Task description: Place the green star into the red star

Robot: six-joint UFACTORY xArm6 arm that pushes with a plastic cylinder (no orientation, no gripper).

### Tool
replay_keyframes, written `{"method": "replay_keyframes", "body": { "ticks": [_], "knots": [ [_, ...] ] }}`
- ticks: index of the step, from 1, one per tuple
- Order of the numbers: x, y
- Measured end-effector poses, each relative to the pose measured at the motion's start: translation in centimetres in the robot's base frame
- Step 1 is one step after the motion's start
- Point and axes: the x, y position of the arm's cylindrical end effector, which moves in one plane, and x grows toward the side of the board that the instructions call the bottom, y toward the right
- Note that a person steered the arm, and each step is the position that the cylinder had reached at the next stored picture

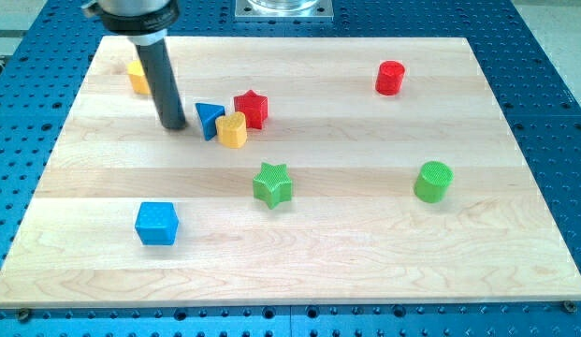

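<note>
The green star (pixel 272 183) lies near the board's middle. The red star (pixel 252 108) lies above it, toward the view's top, touching a yellow block (pixel 232 130) and close to a blue triangular block (pixel 209 119). My tip (pixel 174 125) rests on the board just left of the blue triangle, well up and to the left of the green star. The rod rises from it to the view's top left.
A blue cube (pixel 157 223) sits at lower left. A yellow block (pixel 137 77) is partly hidden behind the rod at upper left. A red cylinder (pixel 390 78) is at upper right, a green cylinder (pixel 433 182) at right. The wooden board (pixel 365 253) lies on a blue perforated table.
</note>
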Motion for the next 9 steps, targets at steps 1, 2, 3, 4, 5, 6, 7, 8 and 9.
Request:
{"method": "replay_keyframes", "body": {
  "ticks": [1,2,3,4,5,6,7,8,9],
  "knots": [
    [0.0,2.2],
    [0.0,2.8],
    [6.3,1.1],
    [14.1,4.4],
    [15.2,10.4],
    [14.5,12.9],
    [11.0,13.0],
    [9.2,13.2],
    [8.4,13.3]
  ]
}}
